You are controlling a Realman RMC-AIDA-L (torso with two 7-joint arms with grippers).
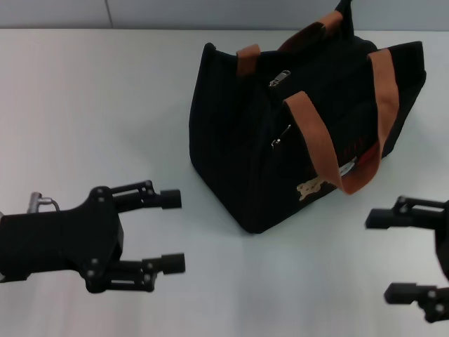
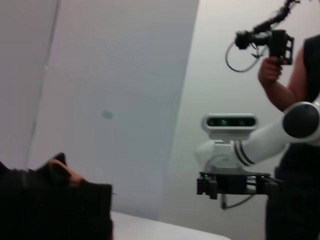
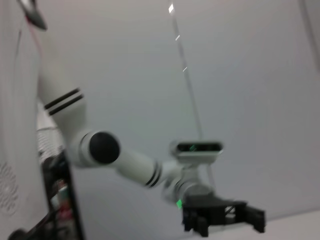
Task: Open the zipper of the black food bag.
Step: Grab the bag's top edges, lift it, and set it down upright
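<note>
two orange-brown handles (image 1: pixel 317 137) arch over the black food bag (image 1: pixel 238 147), zipper (image 1: pixel 280 77) closed; both grippers' fingers wide

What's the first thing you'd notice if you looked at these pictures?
The black food bag stands out first, sitting in the middle of the white table with its orange-brown handles sticking up. Its zipper on top looks shut, with a small silver pull. Nearer the robot, the left gripper and right gripper hang open on either side, touching nothing.
</note>
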